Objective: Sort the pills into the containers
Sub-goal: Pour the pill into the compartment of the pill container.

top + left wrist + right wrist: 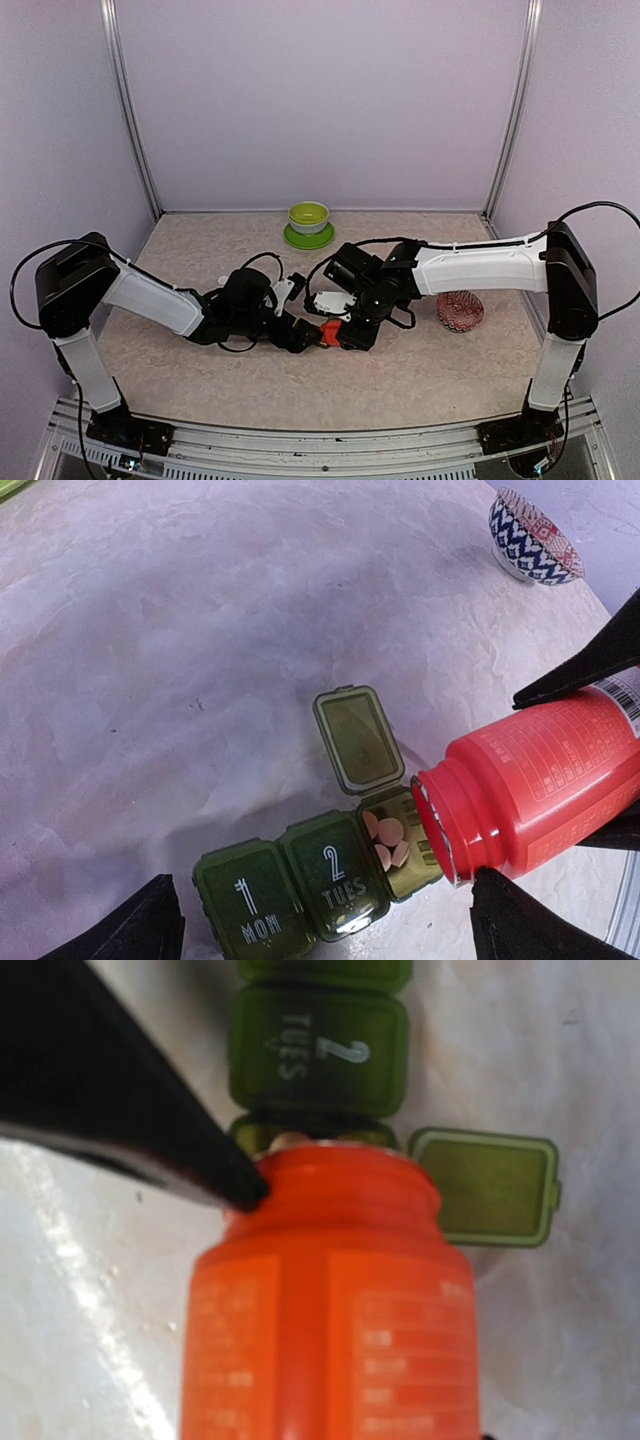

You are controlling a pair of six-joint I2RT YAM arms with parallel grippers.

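Right gripper (345, 335) clamps one red bottle (540, 780), mouth tipped at the containers (320, 875) mid-table — three compartments, one lid up, a few pills (388, 842) inside. Left gripper (303, 337) gapes empty over them — one patterned bowl (533, 535) and one green bowl (308, 216) stand well off across bare table (200, 630).

Item: pair of arms, left arm (150, 298) and right arm (480, 268). White shell links; bulky black joint housings (72, 283); black wrists. Thin black cables (20, 275) looping at the shoulders. Black base mounts (120, 428). The left claw (322, 890) has matt black, tapering fingers (135, 928).
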